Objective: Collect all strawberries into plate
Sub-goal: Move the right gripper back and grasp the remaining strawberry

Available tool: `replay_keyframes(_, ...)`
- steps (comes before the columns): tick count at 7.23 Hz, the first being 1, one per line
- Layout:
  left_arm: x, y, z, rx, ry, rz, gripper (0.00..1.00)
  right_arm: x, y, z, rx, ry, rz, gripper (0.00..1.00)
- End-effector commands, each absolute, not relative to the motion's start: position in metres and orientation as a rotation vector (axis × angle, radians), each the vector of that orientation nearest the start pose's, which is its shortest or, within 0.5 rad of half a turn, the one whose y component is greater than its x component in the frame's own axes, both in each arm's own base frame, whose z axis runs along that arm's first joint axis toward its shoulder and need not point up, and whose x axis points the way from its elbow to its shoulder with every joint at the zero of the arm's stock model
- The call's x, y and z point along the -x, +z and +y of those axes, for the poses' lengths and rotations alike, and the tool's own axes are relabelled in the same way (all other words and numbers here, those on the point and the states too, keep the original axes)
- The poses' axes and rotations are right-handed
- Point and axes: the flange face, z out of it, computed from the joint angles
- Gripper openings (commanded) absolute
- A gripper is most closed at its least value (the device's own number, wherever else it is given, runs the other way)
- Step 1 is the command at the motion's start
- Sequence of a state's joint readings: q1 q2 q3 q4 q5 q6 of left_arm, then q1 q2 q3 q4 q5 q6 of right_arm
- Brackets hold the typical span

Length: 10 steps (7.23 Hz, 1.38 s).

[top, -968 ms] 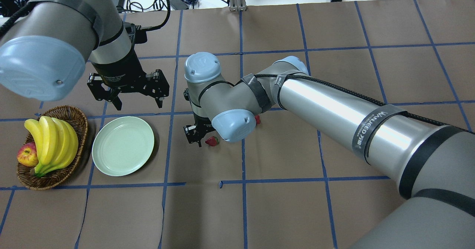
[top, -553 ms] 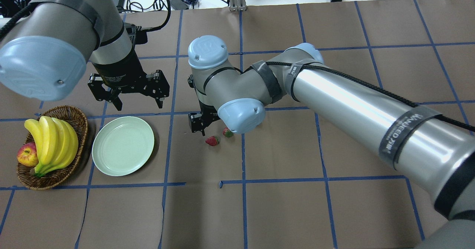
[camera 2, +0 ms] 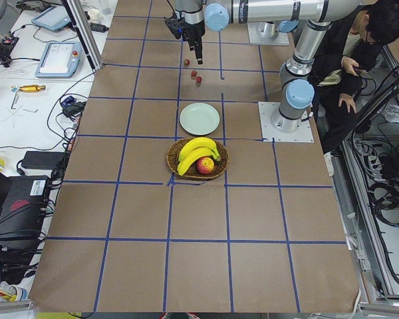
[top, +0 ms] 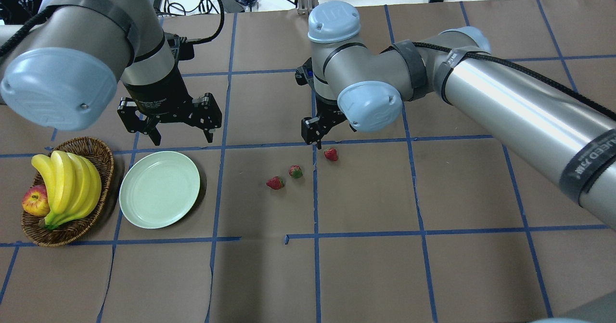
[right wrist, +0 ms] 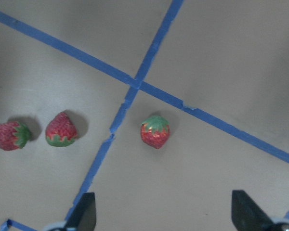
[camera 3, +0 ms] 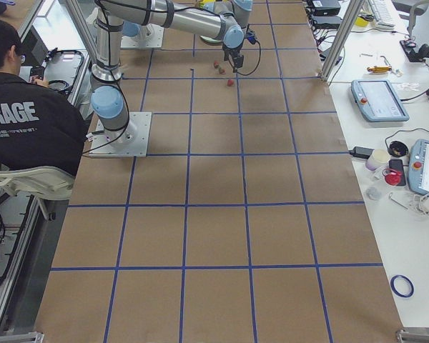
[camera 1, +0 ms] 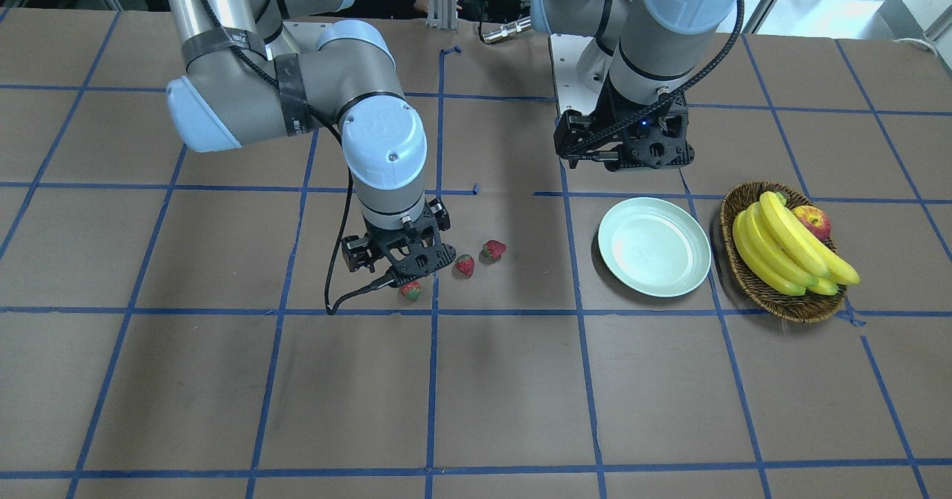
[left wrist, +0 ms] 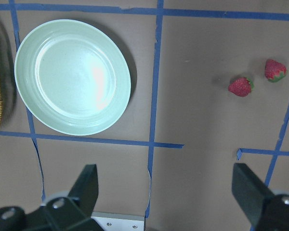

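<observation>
Three strawberries lie on the brown table in a slanted row: one (top: 275, 183), one (top: 295, 171) and one (top: 330, 154). My right gripper (top: 317, 139) hangs open just above and behind the rightmost one, which sits between its spread fingers (right wrist: 82, 214) in the right wrist view as a strawberry (right wrist: 155, 131). The other two (right wrist: 61, 130) lie to its left. The pale green plate (top: 160, 189) holds nothing. My left gripper (top: 183, 139) hovers open behind the plate's far edge, and its wrist view shows the plate (left wrist: 72, 77) and two strawberries (left wrist: 240, 86).
A wicker basket (top: 103, 157) with bananas (top: 67, 183) and an apple (top: 34, 201) stands left of the plate. Blue tape lines grid the table. A seated person (camera 2: 359, 53) is beside the robot base, off the table.
My right arm has swung right and away from the robot, from over the leftmost strawberry to above the rightmost one. The strawberries lie where they were. The left gripper has barely moved.
</observation>
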<state>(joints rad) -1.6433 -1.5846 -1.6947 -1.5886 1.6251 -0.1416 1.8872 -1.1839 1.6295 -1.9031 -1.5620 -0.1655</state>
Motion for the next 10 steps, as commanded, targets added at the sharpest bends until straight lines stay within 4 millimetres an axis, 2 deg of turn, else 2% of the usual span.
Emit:
replay_keyframes(1,0.163,0.416,-0.468,0.101,0.241,3.059,1.0,-0.306,0.248,-0.54,0.757,0.248,3.032,1.0)
replay_keyframes(4,0.163,0.406,-0.466,0.105,0.257,3.057,1.0,-0.311,0.202,-0.549,0.736,0.287,3.028,0.98)
replay_keyframes(8,0.163,0.403,-0.467,0.107,0.267,3.055,1.0,-0.316,0.177,-0.546,0.682,0.312,2.985,0.93)
replay_keyframes(9,0.163,0.403,-0.468,0.107,0.269,3.055,1.0,-0.316,0.175,-0.547,0.682,0.307,2.985,0.87)
replay_keyframes(10,0.163,0.402,-0.467,0.107,0.271,3.054,1.0,-0.316,0.174,-0.547,0.685,0.309,2.985,0.62)
